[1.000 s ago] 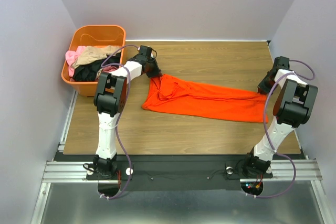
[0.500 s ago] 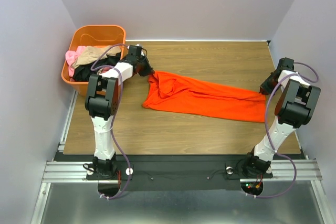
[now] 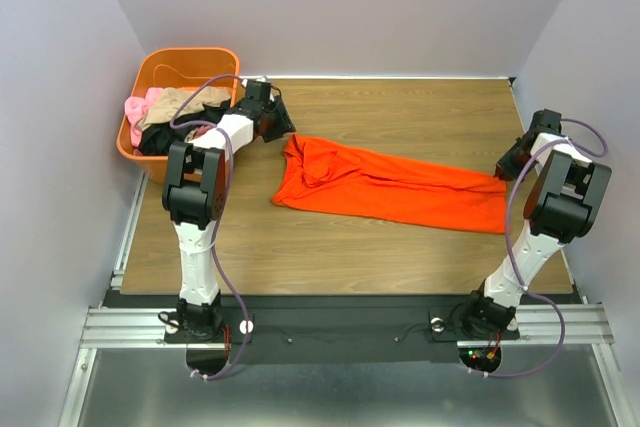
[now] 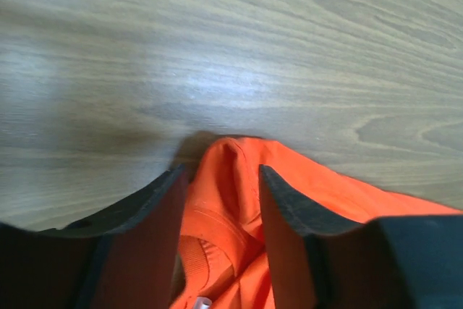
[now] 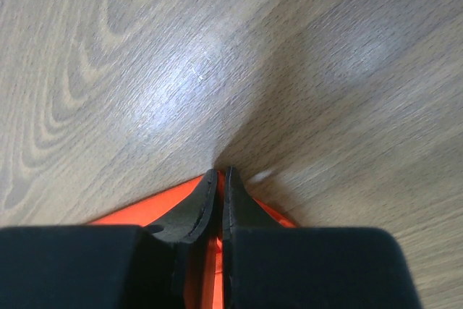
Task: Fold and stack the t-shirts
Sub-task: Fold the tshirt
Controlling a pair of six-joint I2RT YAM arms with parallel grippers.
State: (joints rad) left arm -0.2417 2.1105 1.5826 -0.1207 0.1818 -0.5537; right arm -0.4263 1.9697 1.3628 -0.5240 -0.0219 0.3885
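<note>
1. The orange-red t-shirt (image 3: 390, 187) lies stretched in a long band across the wooden table (image 3: 400, 107).
2. The left gripper (image 4: 221, 171) is at the shirt's left end. Its jaws stand apart, with a fold of cloth loose below them.
3. The right gripper (image 5: 219, 175) is pinched closed on the shirt's right edge.
4. A heap of pink, tan and black garments (image 3: 175, 112) fills the orange tub (image 3: 150, 67) at the table's far left corner.

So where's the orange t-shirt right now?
In the overhead view the orange t-shirt lies stretched across the middle of the table, its left end near the left end effector, its right end at the right end effector.
</note>
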